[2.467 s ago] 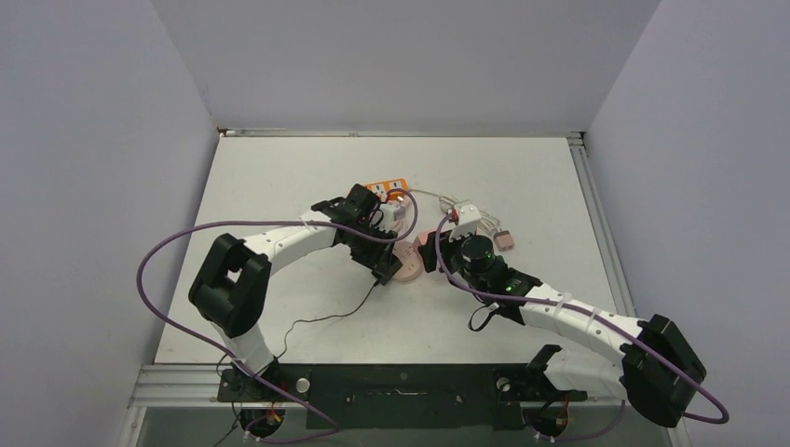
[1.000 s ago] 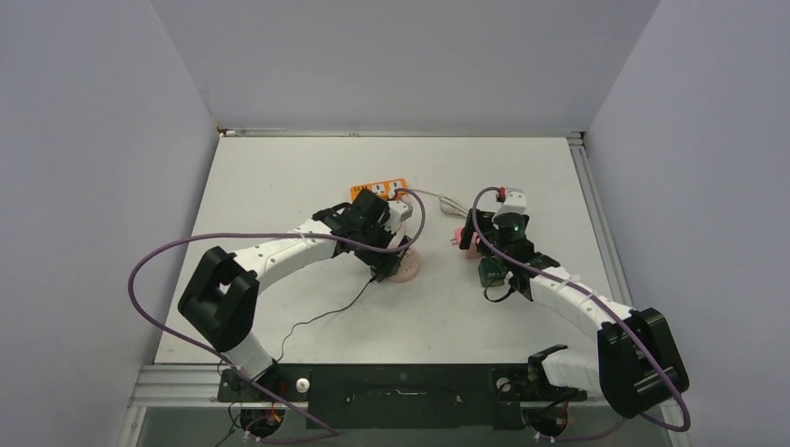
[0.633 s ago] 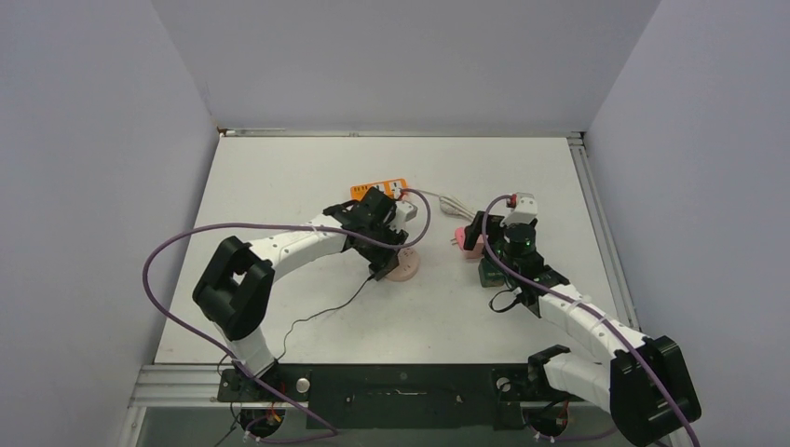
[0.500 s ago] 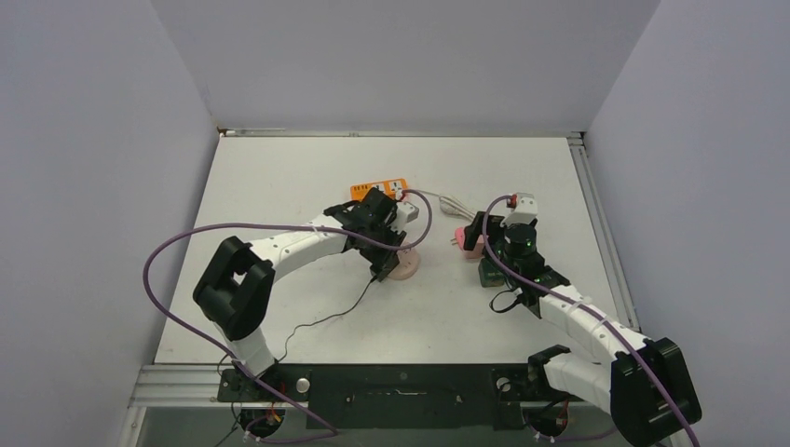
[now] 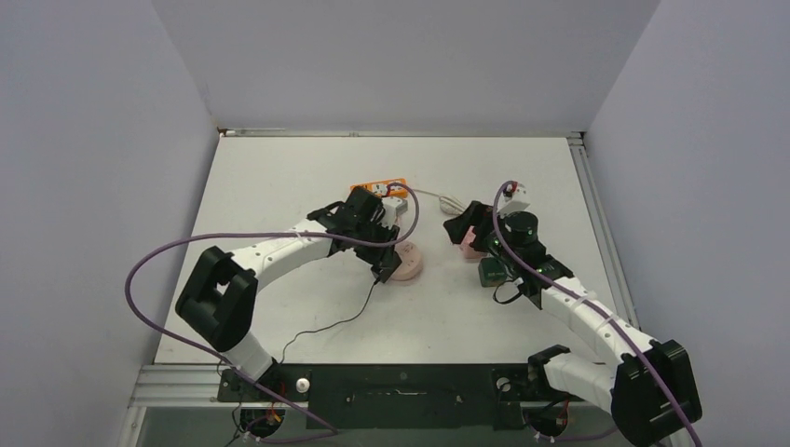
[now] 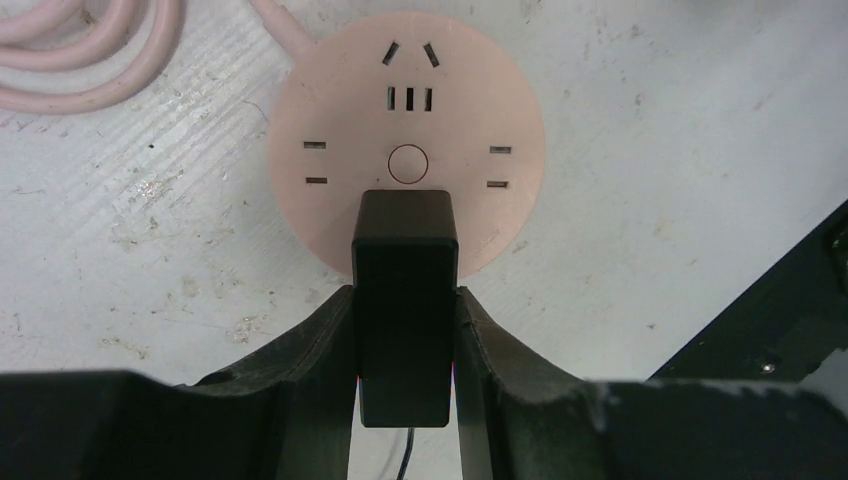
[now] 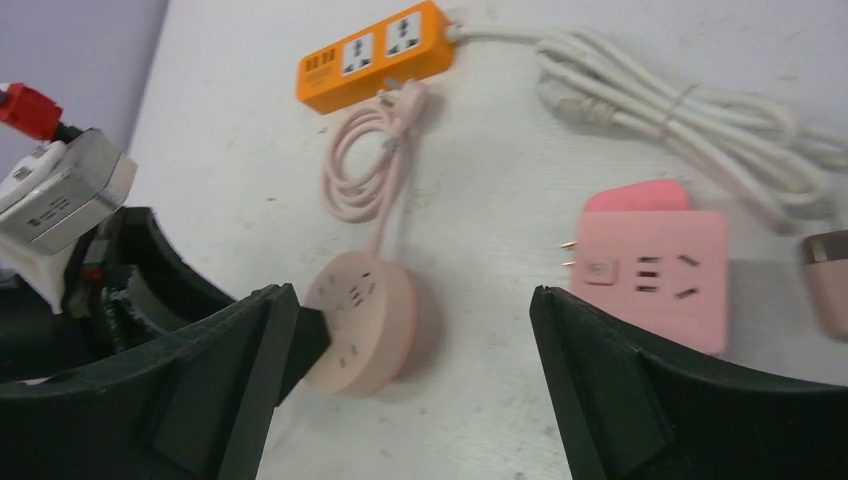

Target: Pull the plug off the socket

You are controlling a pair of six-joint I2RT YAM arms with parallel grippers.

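Observation:
The round pink socket (image 6: 407, 130) lies flat on the white table, also visible from above (image 5: 407, 264) and in the right wrist view (image 7: 365, 320). A black plug (image 6: 405, 250) sits in it near the rim, with a thin black wire trailing toward the near edge. My left gripper (image 6: 405, 300) is shut on the plug, and both fingers (image 6: 320, 340) press against its sides. Off to the right, my right gripper (image 5: 466, 228) hangs open and empty above the table, between the socket and a pink square adapter (image 7: 655, 275).
An orange power strip (image 7: 372, 55) lies at the back with a bundled white cable (image 7: 680, 120) running right. The socket's pink cord (image 7: 365, 165) is coiled behind it. A small brownish block (image 7: 825, 280) sits beside the pink adapter.
My left gripper has closed onto the black plug; a second ago it stood open around it. The right arm has swung a little right and back, now open wider.

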